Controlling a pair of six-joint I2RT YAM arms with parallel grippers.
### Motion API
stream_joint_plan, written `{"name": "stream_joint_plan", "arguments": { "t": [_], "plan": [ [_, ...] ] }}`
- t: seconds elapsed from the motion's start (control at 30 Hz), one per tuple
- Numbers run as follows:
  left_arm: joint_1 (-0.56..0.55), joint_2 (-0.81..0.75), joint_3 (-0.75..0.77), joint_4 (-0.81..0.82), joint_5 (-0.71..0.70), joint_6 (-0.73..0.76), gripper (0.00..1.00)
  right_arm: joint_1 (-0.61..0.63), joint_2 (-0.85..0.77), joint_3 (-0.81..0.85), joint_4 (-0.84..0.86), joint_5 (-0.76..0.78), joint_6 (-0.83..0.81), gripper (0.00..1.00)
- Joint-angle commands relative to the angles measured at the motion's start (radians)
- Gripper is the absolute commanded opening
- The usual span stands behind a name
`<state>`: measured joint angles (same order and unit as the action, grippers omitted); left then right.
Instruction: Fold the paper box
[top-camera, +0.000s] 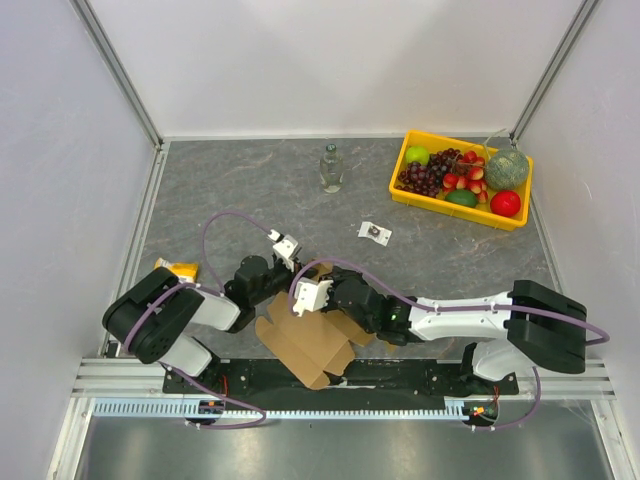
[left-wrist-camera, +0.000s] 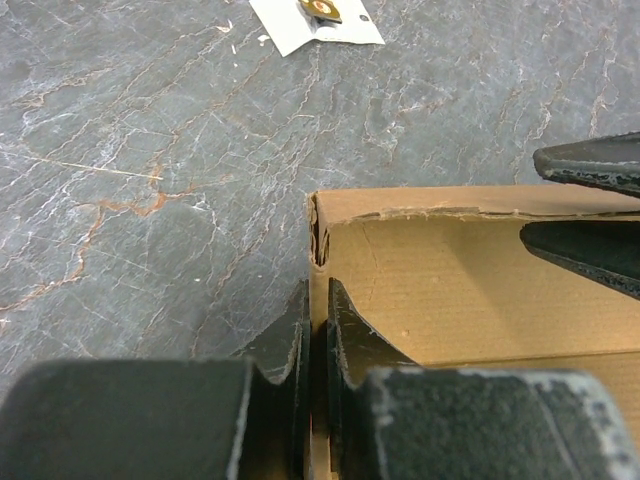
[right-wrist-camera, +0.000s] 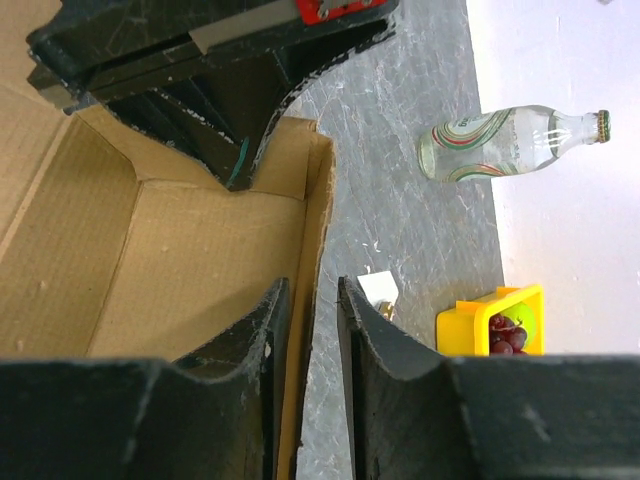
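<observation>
The paper box (top-camera: 312, 347) is brown corrugated cardboard lying between the two arms near the table's front edge, with some walls raised. In the left wrist view my left gripper (left-wrist-camera: 318, 300) is shut on a raised wall of the box (left-wrist-camera: 450, 285) near its corner. In the top view the left gripper (top-camera: 278, 290) sits at the box's left side. My right gripper (right-wrist-camera: 313, 295) straddles the box's far wall (right-wrist-camera: 170, 260). The inner finger touches the wall and the outer finger stands off it, so it is open. From above, the right gripper (top-camera: 322, 300) faces the left one.
A clear glass bottle (top-camera: 331, 168) stands at the back centre. At the back right a yellow tray (top-camera: 403, 187) holds fruit. A small white card (top-camera: 375, 232) lies on the grey table beyond the box. A small yellow packet (top-camera: 176, 268) sits by the left arm.
</observation>
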<state>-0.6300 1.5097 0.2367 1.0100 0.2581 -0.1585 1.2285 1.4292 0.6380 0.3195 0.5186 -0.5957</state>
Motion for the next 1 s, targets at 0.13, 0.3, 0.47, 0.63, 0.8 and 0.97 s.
{"name": "stream_joint_plan", "arguments": {
  "t": [0.13,0.3,0.47,0.63,0.8,0.97],
  "plan": [
    [-0.034,-0.071,0.001,0.028,-0.077,0.048,0.02,0.005,-0.055,0.046,0.036,-0.041,0.060,0.36],
    [-0.042,-0.111,-0.040,0.087,-0.109,0.031,0.02,0.003,-0.101,0.055,0.049,-0.084,0.125,0.45],
    [-0.043,-0.105,-0.092,0.200,-0.151,0.014,0.02,0.002,-0.176,0.087,0.029,-0.104,0.221,0.50],
    [-0.045,-0.004,-0.134,0.444,-0.213,0.027,0.02,-0.007,-0.246,0.120,0.010,-0.149,0.312,0.53],
    [-0.056,0.147,-0.125,0.656,-0.243,0.046,0.02,-0.046,-0.274,0.117,0.018,-0.123,0.365,0.55],
    [-0.109,0.188,-0.097,0.654,-0.312,0.076,0.02,-0.161,-0.248,0.135,-0.042,-0.124,0.516,0.55]
  ]
}}
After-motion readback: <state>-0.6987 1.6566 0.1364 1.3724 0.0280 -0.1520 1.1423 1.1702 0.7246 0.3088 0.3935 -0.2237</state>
